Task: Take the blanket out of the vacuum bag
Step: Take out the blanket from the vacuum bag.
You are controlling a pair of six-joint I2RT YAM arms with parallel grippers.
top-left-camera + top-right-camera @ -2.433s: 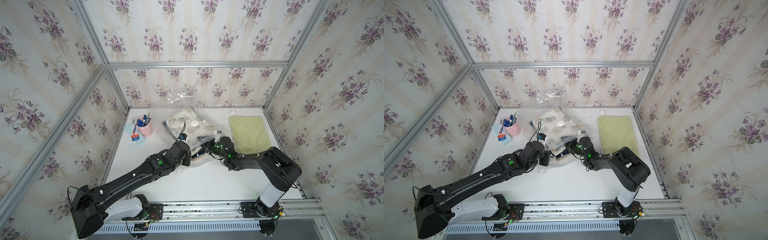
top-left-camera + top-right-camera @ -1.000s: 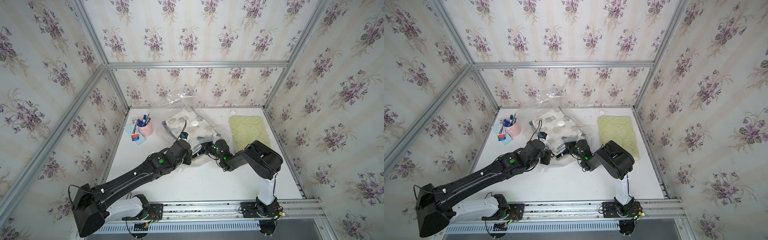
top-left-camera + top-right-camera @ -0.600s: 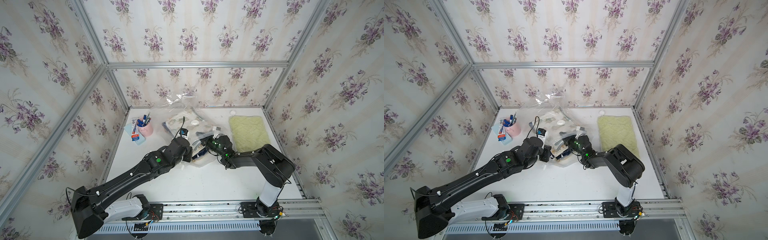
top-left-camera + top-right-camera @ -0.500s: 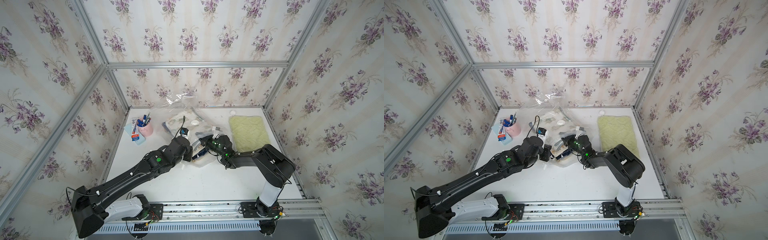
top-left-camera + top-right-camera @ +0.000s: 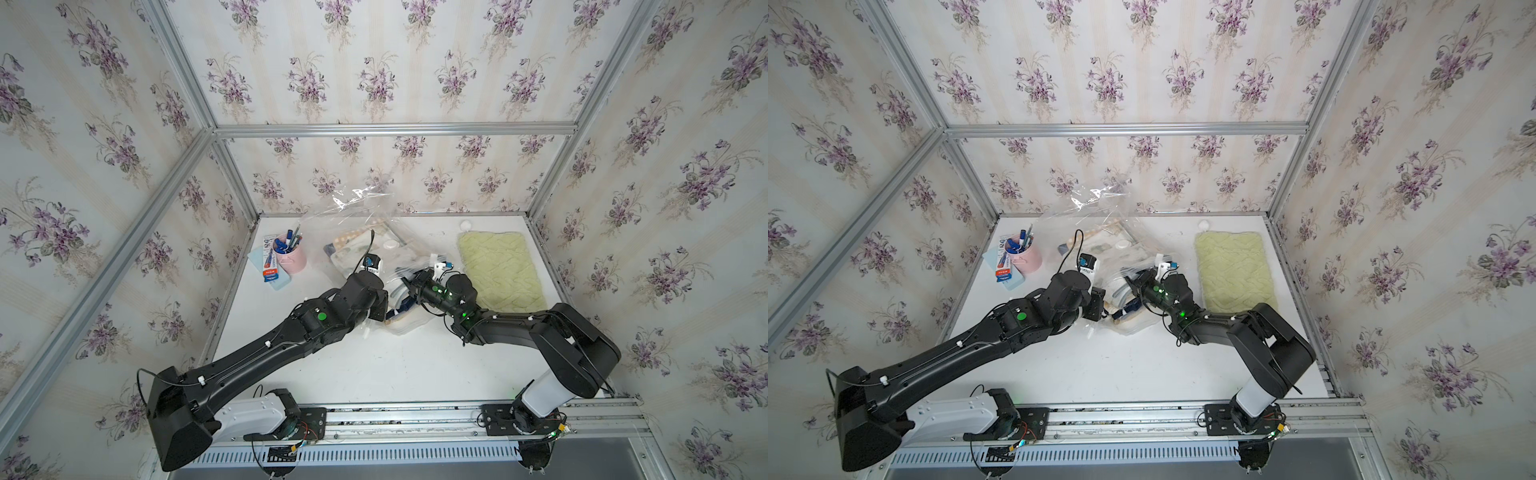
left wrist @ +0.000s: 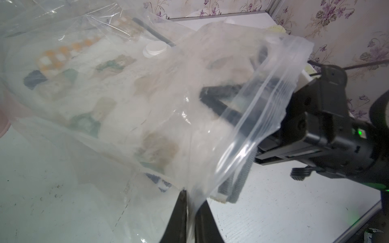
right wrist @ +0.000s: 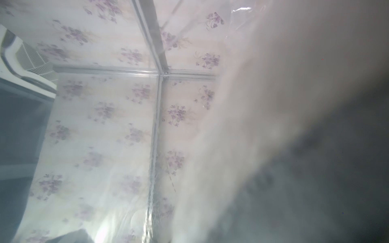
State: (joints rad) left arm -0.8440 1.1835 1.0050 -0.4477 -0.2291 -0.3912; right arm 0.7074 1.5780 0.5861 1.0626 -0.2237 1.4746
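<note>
Bottom centre, the left gripper (image 6: 190, 199) pinches the vacuum bag (image 6: 269, 94) rim — the right gripper (image 5: 409, 284), mid-frame, is clenched inside its mouth, on what is unclear.

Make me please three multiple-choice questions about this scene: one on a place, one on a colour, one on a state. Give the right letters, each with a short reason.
1. Where does the cup stand, relative to the bag?
A. left of it, toward the back
B. right of it
C. in front of it, at the near edge

2. What colour is the mat?
A. red
B. pale yellow-green
C. black

3. What is the blanket's state?
A. spread out on the mat
B. hanging over the cup
C. inside the bag

Answers:
1 A: both top views show the cup left of the bag, near the back wall.
2 B: it looks pale yellow-green in both top views.
3 C: the left wrist view shows its pattern through the clear plastic.
</note>
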